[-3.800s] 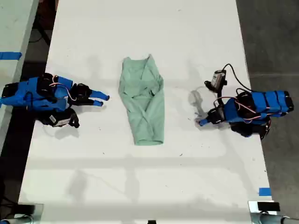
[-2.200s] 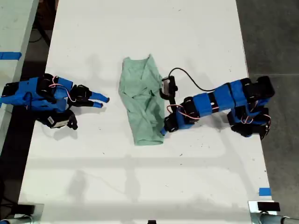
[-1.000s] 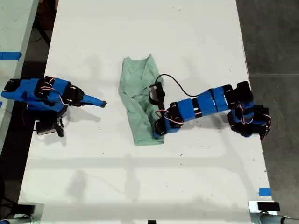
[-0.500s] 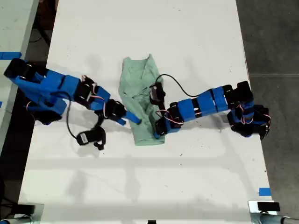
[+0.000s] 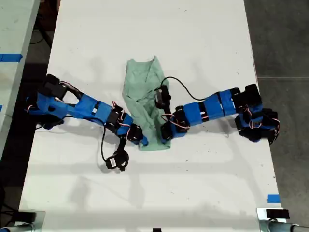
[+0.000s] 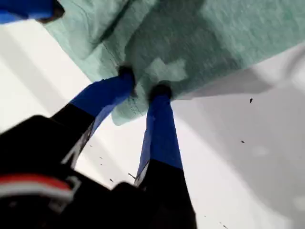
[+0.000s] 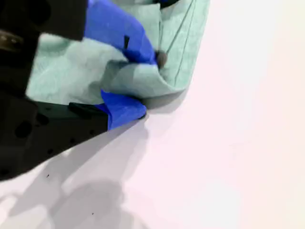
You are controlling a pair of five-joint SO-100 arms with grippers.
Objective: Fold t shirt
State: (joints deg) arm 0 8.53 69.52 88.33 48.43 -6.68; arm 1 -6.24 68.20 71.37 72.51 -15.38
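Both tools grasp the t shirt at its near hem: my first gripper pinches one corner, my second gripper the other. It lies mid-desk, long axis running from the exterior view's top to bottom.

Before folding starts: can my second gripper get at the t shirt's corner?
Probably yes: my second gripper has its jaws around a bunched fold at the corner of the t shirt; nothing blocks it.

White table, wrinkled mint t shirt flat at its middle.
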